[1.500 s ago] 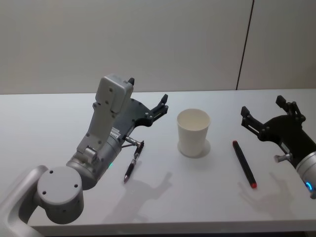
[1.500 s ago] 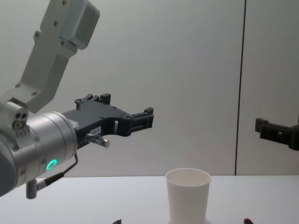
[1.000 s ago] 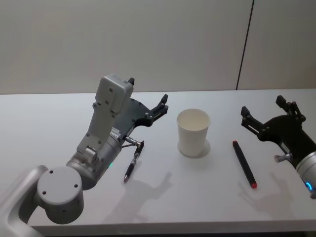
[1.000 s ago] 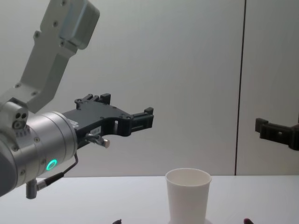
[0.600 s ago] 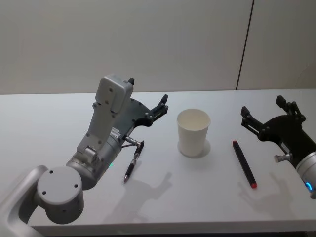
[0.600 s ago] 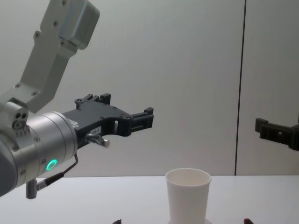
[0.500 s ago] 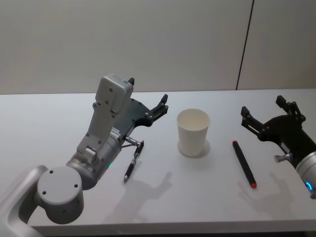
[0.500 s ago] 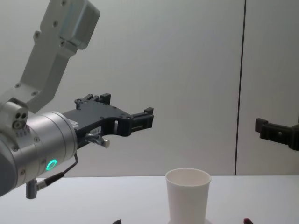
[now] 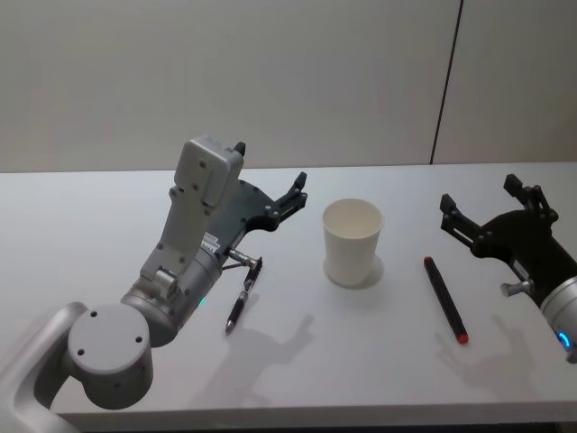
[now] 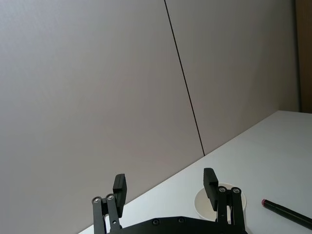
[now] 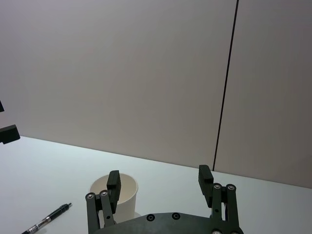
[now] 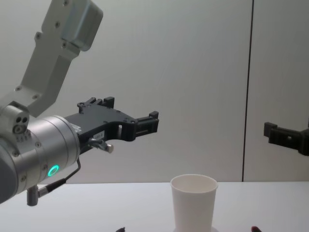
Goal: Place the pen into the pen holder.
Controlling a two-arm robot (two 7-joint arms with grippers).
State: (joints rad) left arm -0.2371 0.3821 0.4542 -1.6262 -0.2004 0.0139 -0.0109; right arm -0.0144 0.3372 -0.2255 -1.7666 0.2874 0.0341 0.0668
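Pen holder: the white paper pen holder (image 9: 353, 242) is standing upright near the middle of the desk (image 9: 90, 207), with its wider, rolled rim facing up.
Slim pen: the slim pen (image 9: 243, 295), black and silver, is lying flat on the desk to the left of the pen holder and apart from it. Its length is running from near to far, and its far end is sitting just beside the left arm's wrist.
Red-ended pen: the red-ended pen (image 9: 446, 299), black with a red tip at each end, is lying flat on the desk to the right of the pen holder. It is near the cup but not touching it, and it is angling slightly rightward toward the robot.
Left gripper: the left gripper (image 10: 165, 181) is hovering above the desk on the left, over the slim pen's far end. In the chest view it is sitting higher than the pen holder's rim and pointing forward and to the right.
Left jaws: they are standing wide apart, framing the wall and the cup beyond.
Right gripper: the right gripper (image 9: 480, 194) is hovering above the desk on the right, just beyond the red-ended pen. In the chest view it is also sitting above the rim's height.
Right jaws: they are spreading wide, with the pen holder showing past one finger in the right wrist view.
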